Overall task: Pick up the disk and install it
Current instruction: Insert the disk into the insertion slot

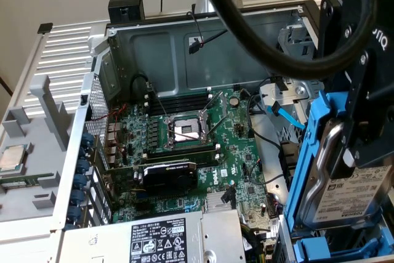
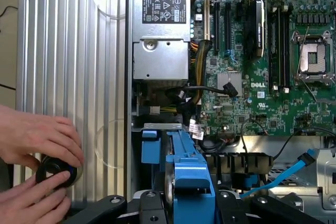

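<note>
The disk point(image 1: 356, 196) stands on its edge between my jaws, its white barcode label facing the exterior view and its blue carrier point(image 1: 311, 146) framing the silver metal. My gripper point(image 2: 188, 204) is pinching it: in the wrist view one black finger point(image 2: 152, 205) sits on each side of the carrier, pressed against the plastic. In the exterior view the disk is at about four o'clock, leaning slightly, above the corner of the open computer case point(image 1: 184, 50). Just under its lower edge is more blue plastic point(image 1: 326, 250); I cannot tell whether the two touch.

From the disk, at ten o'clock, a light blue data cable point(image 1: 289, 118) runs loose. Further toward nine o'clock lies the motherboard point(image 1: 240, 152), with the open processor socket point(image 1: 186, 130) near its middle. A black graphics card point(image 1: 169, 173) sits at six o'clock from the socket, and the power supply point(image 1: 166, 241) beyond that. Outside the case, at nine o'clock, a small square silver chip point(image 1: 12, 157) rests on a grey holder.

In the wrist view, a person's two hands point(image 2: 37, 140) are around a black round knob point(image 2: 55, 169) on the ribbed metal panel point(image 2: 68, 51).
</note>
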Controlling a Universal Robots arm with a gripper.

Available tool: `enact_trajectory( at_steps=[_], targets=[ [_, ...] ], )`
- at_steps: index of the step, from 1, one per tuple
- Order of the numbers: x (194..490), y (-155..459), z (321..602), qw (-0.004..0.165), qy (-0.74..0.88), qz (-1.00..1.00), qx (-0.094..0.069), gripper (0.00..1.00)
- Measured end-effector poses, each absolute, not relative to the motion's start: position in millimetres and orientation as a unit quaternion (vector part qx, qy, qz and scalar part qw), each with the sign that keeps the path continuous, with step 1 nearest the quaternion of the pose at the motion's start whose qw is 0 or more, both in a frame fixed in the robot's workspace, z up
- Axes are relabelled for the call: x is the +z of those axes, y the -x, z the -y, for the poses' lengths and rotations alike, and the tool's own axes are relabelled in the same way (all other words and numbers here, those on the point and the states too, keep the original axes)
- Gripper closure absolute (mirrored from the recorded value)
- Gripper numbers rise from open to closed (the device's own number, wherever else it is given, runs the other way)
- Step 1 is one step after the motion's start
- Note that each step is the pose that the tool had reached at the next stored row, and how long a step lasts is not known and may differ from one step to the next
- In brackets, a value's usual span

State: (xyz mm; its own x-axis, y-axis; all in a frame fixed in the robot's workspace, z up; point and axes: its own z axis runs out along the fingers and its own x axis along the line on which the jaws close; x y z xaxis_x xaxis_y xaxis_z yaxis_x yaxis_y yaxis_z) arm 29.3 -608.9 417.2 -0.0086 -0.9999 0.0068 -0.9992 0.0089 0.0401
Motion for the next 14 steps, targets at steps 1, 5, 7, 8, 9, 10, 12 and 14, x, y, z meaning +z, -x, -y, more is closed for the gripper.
enact_trajectory(
  at_steps=[1,5,7,8,9,10,12,14],
  targets=[
    [417.2,-29.3,608.9,0.017,-0.704,0.710,-0.012,0.63],
    [417.2,-29.3,608.9,0.017,-0.704,0.710,-0.012,0.63],
    [417.0,-29.4,608.8,0.016,-0.704,0.710,-0.012,0.63],
    [417.1,-29.3,608.8,0.016,-0.704,0.710,-0.012,0.62],
    [417.1,-29.4,608.8,0.016,-0.704,0.710,-0.012,0.56],
    [417.2,-29.4,608.8,0.017,-0.704,0.710,-0.012,0.56],
    [417.2,-29.2,608.9,0.017,-0.704,0.710,-0.012,0.49],
    [417.2,-29.3,608.9,0.017,-0.704,0.710,-0.012,0.43]
  ],
)
